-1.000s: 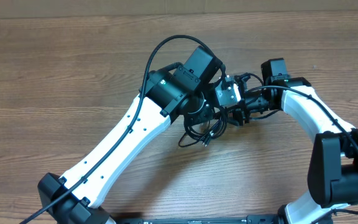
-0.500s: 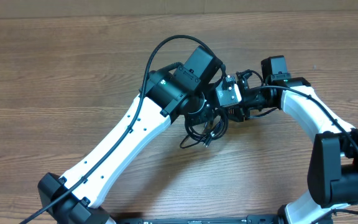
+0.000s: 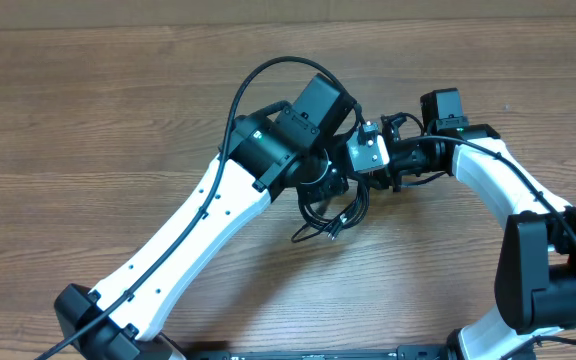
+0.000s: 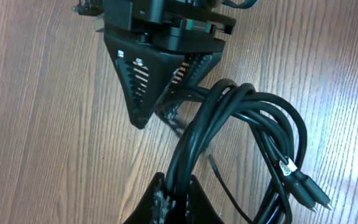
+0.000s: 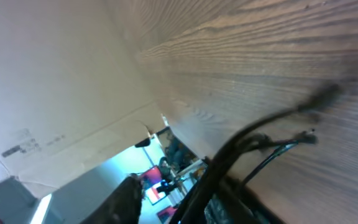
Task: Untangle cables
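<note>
Our left hand [image 4: 173, 200] is clenching the cables [image 4: 241, 118], pinching the black bundle at six o'clock in its wrist view, while the loops are fanning toward four o'clock over the wooden surface [image 4: 42, 137]. Our right hand [image 4: 151, 112] is meeting the bundle at six o'clock; we cannot tell whether it is gripping.

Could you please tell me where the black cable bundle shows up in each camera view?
Overhead: the cable bundle lies just below the picture's centre.
Left wrist: the bundle rises from bottom centre and loops right.
Right wrist: the bundle is blurred, at lower centre.
Shared landmark: the wooden table.
</note>
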`<state>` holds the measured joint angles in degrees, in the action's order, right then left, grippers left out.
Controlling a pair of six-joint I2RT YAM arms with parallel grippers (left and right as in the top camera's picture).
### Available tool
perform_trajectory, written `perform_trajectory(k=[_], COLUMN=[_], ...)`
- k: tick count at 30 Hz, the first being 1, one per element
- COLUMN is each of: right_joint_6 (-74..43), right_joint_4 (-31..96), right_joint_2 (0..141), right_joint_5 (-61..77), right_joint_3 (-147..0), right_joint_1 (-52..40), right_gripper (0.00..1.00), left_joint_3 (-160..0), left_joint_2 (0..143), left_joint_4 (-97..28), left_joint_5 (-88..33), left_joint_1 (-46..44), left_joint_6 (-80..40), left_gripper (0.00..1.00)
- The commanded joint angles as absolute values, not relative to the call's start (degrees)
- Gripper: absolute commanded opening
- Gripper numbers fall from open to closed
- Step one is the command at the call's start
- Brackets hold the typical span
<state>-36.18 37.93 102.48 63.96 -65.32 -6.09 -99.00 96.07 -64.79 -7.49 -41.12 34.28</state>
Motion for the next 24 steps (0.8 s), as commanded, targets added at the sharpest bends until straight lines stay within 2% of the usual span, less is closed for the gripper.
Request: perform_trajectory(k=[1,2,8,18,24], right_joint_6=[-36.2,-36.2,-36.2,-32.5,-31.0], right_joint_4=[37.7,37.7,37.7,37.7,37.8], right_joint_2=[101.1,101.1,101.0,99.1,96.4], right_joint_5=[65.6,65.7,74.8,78.1,77.4], right_joint_3=[-66.0,-66.0,-66.0,-66.1,-66.1], right_joint_1=[-6.2,-6.2,-6.8,-10.6,-10.7], right_gripper=[0.12,0.04,0.04,0.04,0.04], left_joint_3=[-100.6,-100.6,-100.6,-99.0,-98.9], left_joint_2=[94.0,94.0,94.0,94.9,97.1], left_joint_4=[-64.5,-64.5,-62.4,-61.8,-60.5], left_joint_5=[-8.4,-8.4,-8.5,-8.1,-0.1], left_joint_1=[-41.0,-41.0,-41.0,-40.8,-38.6], left_joint_6=[33.9,33.9,33.9,33.8,27.1], left_gripper=[0.04,0.04,0.04,0.04,0.04])
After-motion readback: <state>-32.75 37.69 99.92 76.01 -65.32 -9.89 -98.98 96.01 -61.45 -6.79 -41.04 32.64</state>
